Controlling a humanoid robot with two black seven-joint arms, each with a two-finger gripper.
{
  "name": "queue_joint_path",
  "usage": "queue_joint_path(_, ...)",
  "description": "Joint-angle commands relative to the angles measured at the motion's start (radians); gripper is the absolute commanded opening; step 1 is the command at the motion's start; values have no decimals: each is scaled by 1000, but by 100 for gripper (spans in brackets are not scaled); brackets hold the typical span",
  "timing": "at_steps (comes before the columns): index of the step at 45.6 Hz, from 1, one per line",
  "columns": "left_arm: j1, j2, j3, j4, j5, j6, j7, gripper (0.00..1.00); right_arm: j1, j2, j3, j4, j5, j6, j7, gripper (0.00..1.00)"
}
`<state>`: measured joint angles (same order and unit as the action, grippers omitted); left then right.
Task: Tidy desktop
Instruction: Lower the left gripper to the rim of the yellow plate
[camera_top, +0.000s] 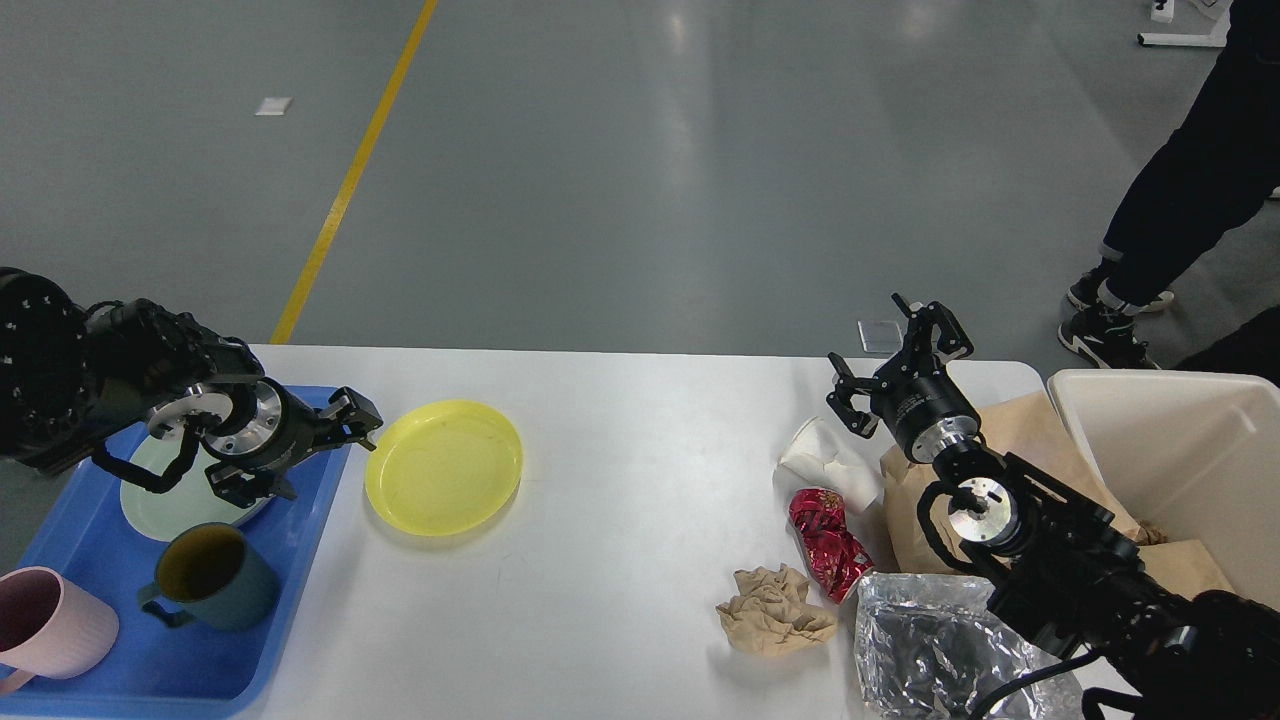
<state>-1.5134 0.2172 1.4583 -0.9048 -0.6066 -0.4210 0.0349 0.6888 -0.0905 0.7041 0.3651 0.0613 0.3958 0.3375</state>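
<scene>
The white desktop fills the lower view. On its left side a yellow plate lies beside a blue tray. My left gripper hangs open and empty over the tray's right edge, just left of the yellow plate. Rubbish lies on the right side: a crushed white paper cup, a red crumpled wrapper, a tan paper wad and a foil bag. Behind the cup, at the table's far edge, my right gripper is open with nothing in it.
The tray holds a pale green plate, a dark teal mug and a pink mug. A brown paper bag lies under my right arm beside a cream bin. A person's legs stand at the far right.
</scene>
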Motion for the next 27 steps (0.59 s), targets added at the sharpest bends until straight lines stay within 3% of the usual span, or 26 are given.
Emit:
queue_joint_path(1,21,-4,-6,4,-45,7,-1,95,0,0,0,0,0,0,0,100)
queue_joint_path(11,71,-16,-24,20,-58,94,-3,95,0,0,0,0,0,0,0,100)
queue_joint_path(27,117,-18,-65,69,-56,100,-9,95,0,0,0,0,0,0,0,100)
